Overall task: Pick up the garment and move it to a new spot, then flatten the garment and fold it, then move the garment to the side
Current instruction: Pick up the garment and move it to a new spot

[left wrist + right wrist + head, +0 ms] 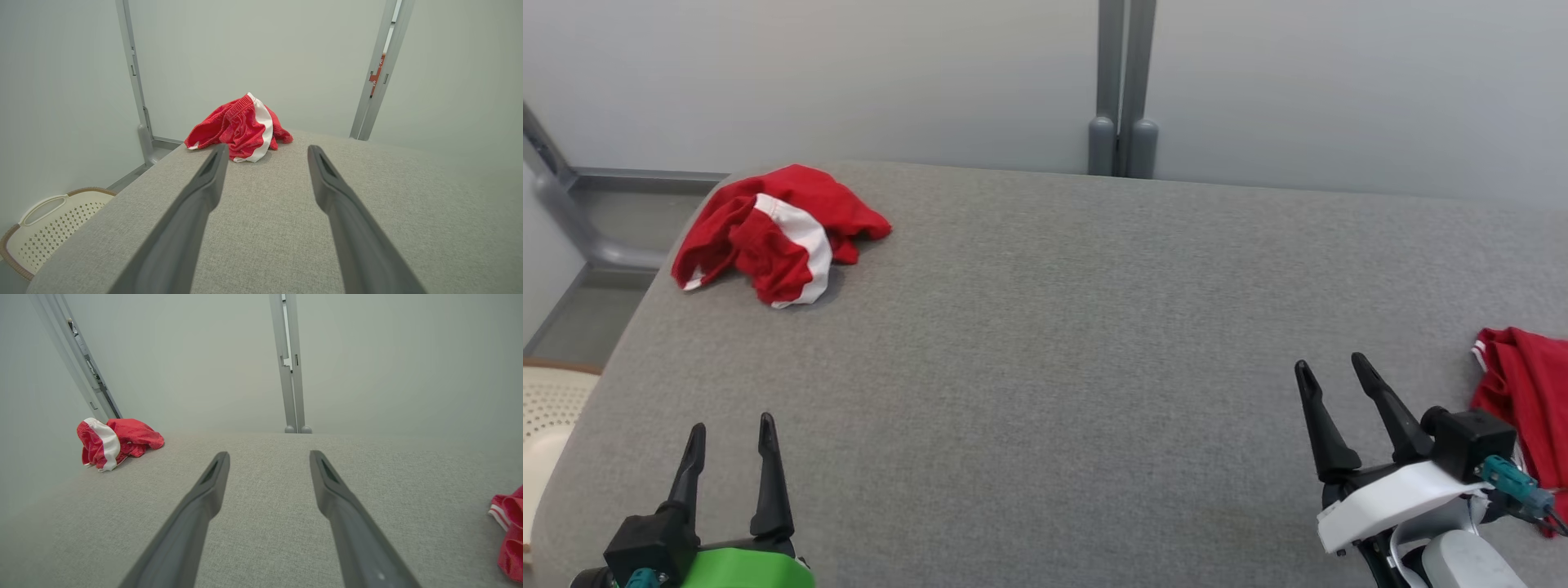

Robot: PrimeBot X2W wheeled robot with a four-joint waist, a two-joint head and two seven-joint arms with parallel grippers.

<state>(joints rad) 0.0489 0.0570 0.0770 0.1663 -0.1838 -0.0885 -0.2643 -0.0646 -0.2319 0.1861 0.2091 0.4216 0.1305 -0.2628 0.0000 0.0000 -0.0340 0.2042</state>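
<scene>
A crumpled red garment with a white stripe (780, 233) lies in a heap at the far left corner of the grey table (1062, 343). The left wrist view has it straight ahead of the fingers (241, 130); the right wrist view has it far to the left (116, 441). My left gripper (731, 433) stands open at the near left, well short of the heap, with nothing between its fingers. At the near right my right gripper (1335, 376) is open and empty too.
A second red cloth with white trim (1523, 408) lies at the table's right edge, just beside my right gripper, seen again in the right wrist view (508, 531). A white perforated basket (49, 228) sits on the floor left of the table. Grey wall panels and posts (1123, 90) stand behind.
</scene>
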